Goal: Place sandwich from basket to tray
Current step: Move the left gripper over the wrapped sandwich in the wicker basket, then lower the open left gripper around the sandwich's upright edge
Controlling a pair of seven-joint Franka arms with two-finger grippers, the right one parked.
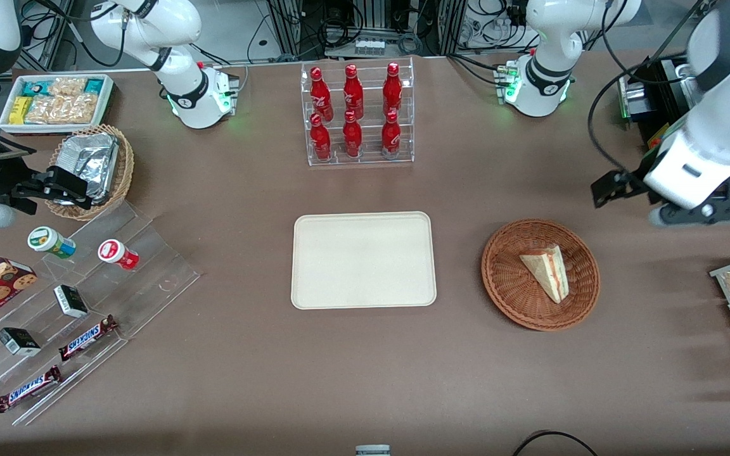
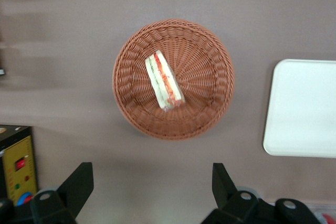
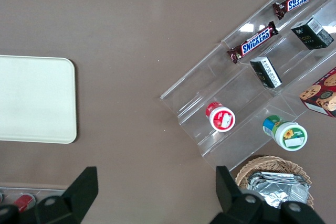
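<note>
Sandwich in basket, tray bare, gripper w/ fingers spread wide, holding nothing.

Table [image 1: 365,367]: brown, covers most of the scene. Tray [image 1: 364,259] lies flat mid-table, nearer the front cam than the bottle rack [image 1: 357,114]. Basket [image 1: 540,274] sits beside the tray toward the working arm's end, apart from it, w/ bare table between. Sandwich [image 1: 547,271] lies on its side in the basket, near the middle, filling edge showing red and green in the wrist view [image 2: 164,80]. Gripper [image 2: 152,184] hangs well above the table, off the basket's rim, farther toward the working arm's end; both fingers [image 2: 77,184] are clear of basket [image 2: 173,78] and tray [image 2: 303,109].
</note>
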